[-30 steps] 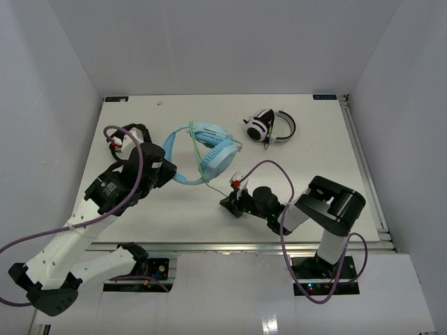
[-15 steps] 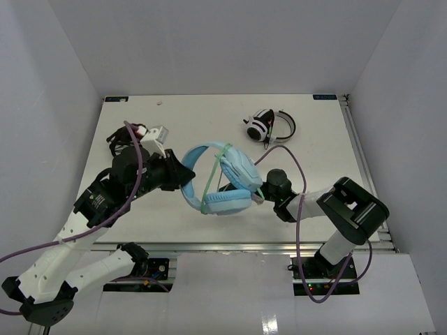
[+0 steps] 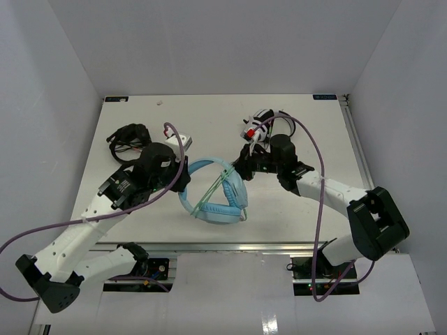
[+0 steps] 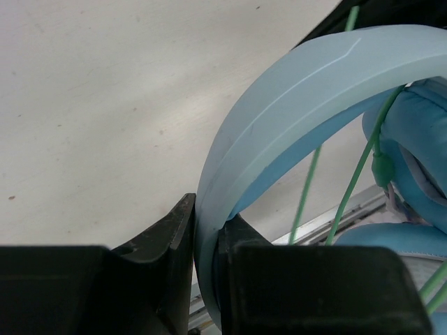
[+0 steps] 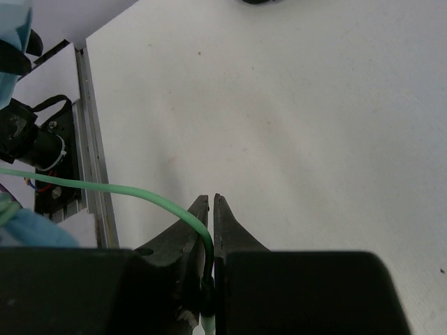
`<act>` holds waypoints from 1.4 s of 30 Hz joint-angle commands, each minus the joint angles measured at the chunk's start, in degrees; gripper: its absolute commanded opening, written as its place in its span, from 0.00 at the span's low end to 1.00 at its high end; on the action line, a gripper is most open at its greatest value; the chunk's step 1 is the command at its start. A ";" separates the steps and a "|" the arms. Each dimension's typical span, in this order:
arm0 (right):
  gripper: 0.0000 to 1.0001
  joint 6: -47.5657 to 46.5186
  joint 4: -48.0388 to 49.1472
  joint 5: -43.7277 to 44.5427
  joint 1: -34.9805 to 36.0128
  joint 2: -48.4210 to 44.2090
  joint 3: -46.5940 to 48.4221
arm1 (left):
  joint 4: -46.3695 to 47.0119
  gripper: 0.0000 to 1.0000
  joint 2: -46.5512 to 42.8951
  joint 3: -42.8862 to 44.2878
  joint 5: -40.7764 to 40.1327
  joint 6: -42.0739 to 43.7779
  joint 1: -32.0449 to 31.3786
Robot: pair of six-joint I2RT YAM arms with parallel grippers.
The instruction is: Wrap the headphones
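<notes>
The light blue headphones (image 3: 218, 197) are held above the table's near middle, with the pale green cable (image 3: 218, 187) crossing the headband several times. My left gripper (image 3: 183, 180) is shut on the headband (image 4: 279, 105), which runs between its jaws in the left wrist view, ear cups (image 4: 419, 153) to the right. My right gripper (image 3: 241, 167) sits just right of the headphones and is shut on the green cable (image 5: 140, 195) near its plug end; the cable leaves the jaws to the left.
Black headphones (image 3: 129, 136) lie at the left rear behind my left arm. White-and-black headphones (image 3: 269, 125) lie at the rear centre, partly behind my right arm. The table's metal front rail (image 3: 279, 246) runs close below the held headphones.
My right gripper has come from underneath the headphones up to their rear right, drawing the cable across the headband. My left gripper has turned the headphones, ear cups now lower.
</notes>
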 commanded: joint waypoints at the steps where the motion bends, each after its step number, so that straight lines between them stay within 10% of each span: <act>1: 0.08 -1.31 -13.31 6.58 -1.07 -3.32 4.01 | -0.64 0.00 2.88 1.22 -6.03 0.79 -1.43; 17: 0.08 -3.32 -24.88 11.58 -1.21 -3.83 11.70 | -5.47 0.00 18.82 4.20 -34.14 -4.44 -3.78; 42: 0.08 7.99 -19.20 22.74 -0.08 1.39 13.06 | -10.38 0.00 30.82 7.72 -42.78 -26.83 -5.63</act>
